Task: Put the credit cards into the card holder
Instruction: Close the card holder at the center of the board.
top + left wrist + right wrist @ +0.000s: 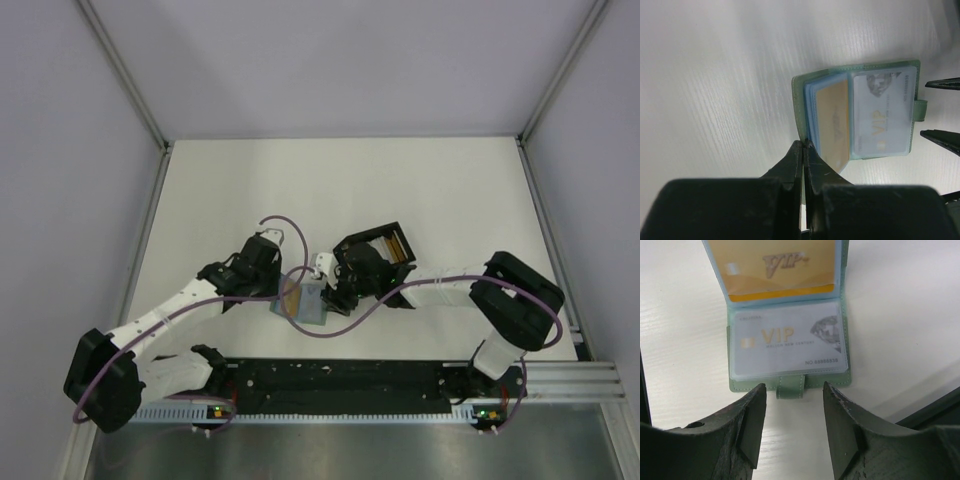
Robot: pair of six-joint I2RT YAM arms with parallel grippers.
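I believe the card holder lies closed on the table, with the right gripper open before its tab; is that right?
Not quite: the right wrist view shows the card holder lying open, cards visible inside. The right gripper is indeed open before its tab.

I see both arms bent inward, left gripper (pixel 283 283) and right gripper (pixel 335 293) meeting at the card holder (pixel 310 309), which lies open on the white table (pixel 300 190). An orange credit card (pixel 290 297) shows in its left half. A black box (pixel 378 255) sits just behind the right gripper.
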